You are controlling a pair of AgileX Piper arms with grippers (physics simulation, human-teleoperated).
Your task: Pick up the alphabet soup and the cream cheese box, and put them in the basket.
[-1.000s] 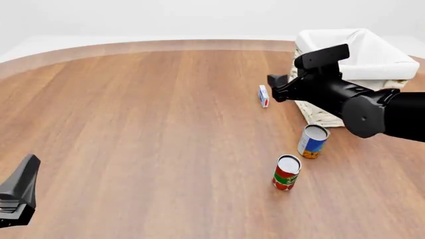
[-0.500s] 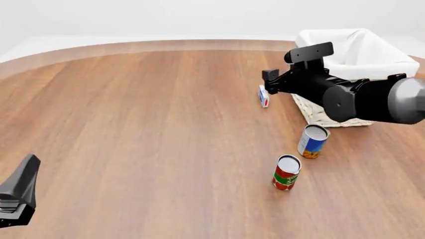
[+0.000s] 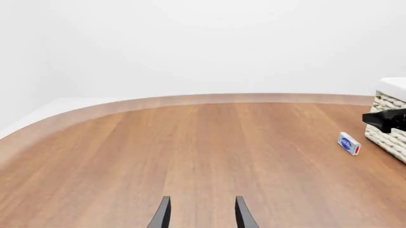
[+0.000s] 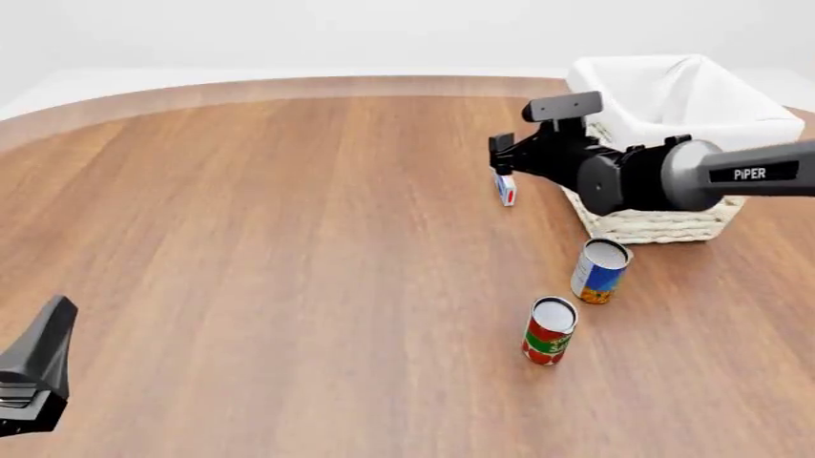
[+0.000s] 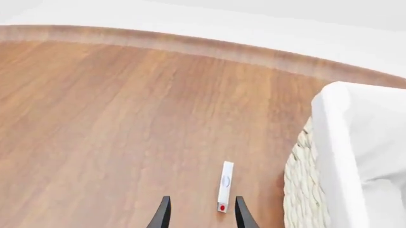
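2 cans [image 4: 598,270], 1 cream cheese box [image 4: 506,184], 1 basket [image 4: 662,224]

The right claw [image 4: 499,164] hangs just above the cream cheese box [image 4: 506,184], its fingers spread with open gaps either side of the box's thin edge; the basket [image 4: 662,221] stands close on the box's right, narrowing that side; bare worktop [image 4: 281,219] lies wide on its left; the alphabet soup [image 4: 598,271] and red can [image 4: 549,330] stand nearer, well apart from the box.
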